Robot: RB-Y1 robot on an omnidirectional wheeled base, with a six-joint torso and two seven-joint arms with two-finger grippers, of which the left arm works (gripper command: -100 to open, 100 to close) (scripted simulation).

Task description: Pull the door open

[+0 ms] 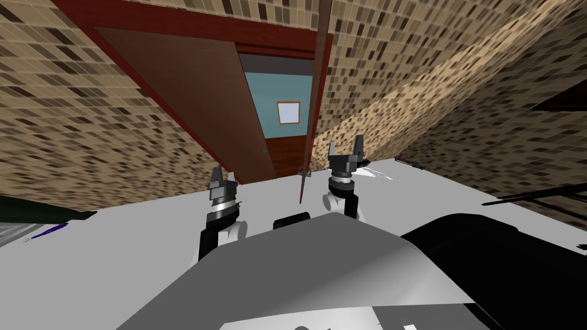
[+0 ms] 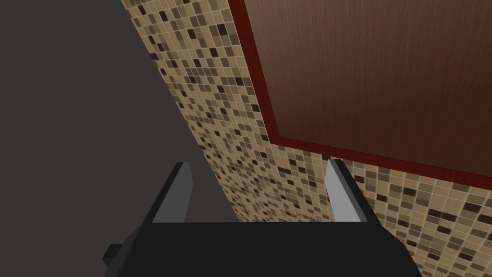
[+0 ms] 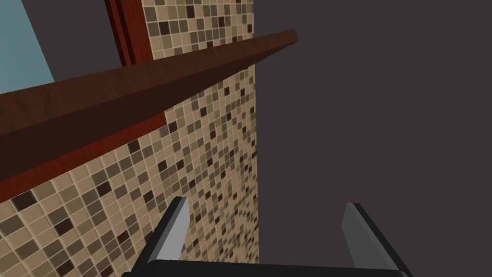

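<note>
A brown door leaf (image 1: pixel 312 103) stands swung out towards me, seen edge-on, with a small handle (image 1: pixel 304 170) near its lower end. Beside it a second brown leaf (image 1: pixel 189 97) lies flat in the dark red frame (image 1: pixel 143 86). Between them the gap shows a teal wall (image 1: pixel 281 91). My right gripper (image 1: pixel 345 148) is open just right of the swung leaf, holding nothing. In the right wrist view the leaf's edge (image 3: pixel 120 101) crosses well beyond the open gripper (image 3: pixel 266 226). My left gripper (image 1: pixel 223 177) is open below the flat leaf (image 2: pixel 375 72), its fingers (image 2: pixel 341 192) empty.
Brown mosaic-tiled walls (image 1: pixel 69 114) flank the doorway on both sides, and the right one (image 1: pixel 435 114) stands well away from my right arm. A small framed picture (image 1: pixel 288 113) hangs on the teal wall. Thin black bars (image 1: pixel 533 195) lie at the right, and a blue object (image 1: pixel 49 231) at the left.
</note>
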